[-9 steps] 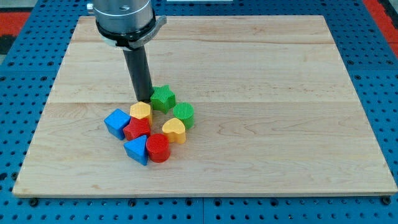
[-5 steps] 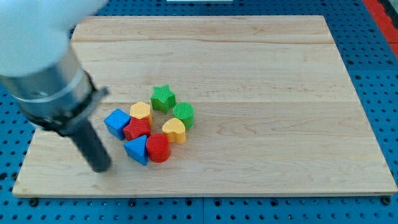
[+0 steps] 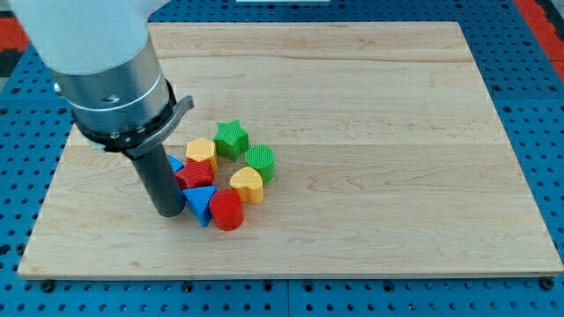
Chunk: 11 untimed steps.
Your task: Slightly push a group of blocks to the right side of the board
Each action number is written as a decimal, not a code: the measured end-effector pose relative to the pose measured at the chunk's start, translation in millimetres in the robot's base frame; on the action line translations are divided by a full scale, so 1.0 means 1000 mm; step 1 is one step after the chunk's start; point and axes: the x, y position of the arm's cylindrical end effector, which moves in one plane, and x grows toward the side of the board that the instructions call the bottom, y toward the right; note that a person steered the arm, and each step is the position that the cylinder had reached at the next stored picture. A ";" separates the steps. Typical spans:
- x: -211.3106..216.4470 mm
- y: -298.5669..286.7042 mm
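Item: pale wooden board [image 3: 370, 132] on a blue pegboard bench [image 3: 538, 106]. You had one cluster of small ridged plastic blocks, left of the board's middle.

Contents of the cluster, from the view's top:
- green star-shaped block [image 3: 231, 138], topmost.
- yellow block [image 3: 201, 151], roughly hexagonal, just left of the star.
- green round block [image 3: 260, 162], on the cluster's right edge.
- red block [image 3: 196, 173], shape unclear, in the middle.
- yellow heart-shaped block [image 3: 248, 184], below the green round one.
- blue triangular block [image 3: 200, 203], at the lower left.
- red round block [image 3: 226, 210], touching the blue triangle's right side.
- a further blue block [image 3: 176, 165], mostly hidden behind the rod; shape not readable.

Tool: you had no hand to open or close, so nothing was held. The straight dark rod [image 3: 160, 180] stood upright, and my tip [image 3: 167, 212] sat on the board at the cluster's left side, against or just beside the blue triangle.

Step in hand, as judged: the tip was placed at the left flank, with the rightward push at its start.

Next move, as judged: a short, straight slide toward the view's right. The tip stood low on the cluster, so the upper blocks might have lagged behind. Plenty of board lay to the right.
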 end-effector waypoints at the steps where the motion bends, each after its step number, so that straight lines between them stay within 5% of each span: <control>1: -0.016 0.007; 3: -0.024 -0.002; 6: -0.017 -0.119; 9: -0.052 -0.037; 11: -0.052 -0.039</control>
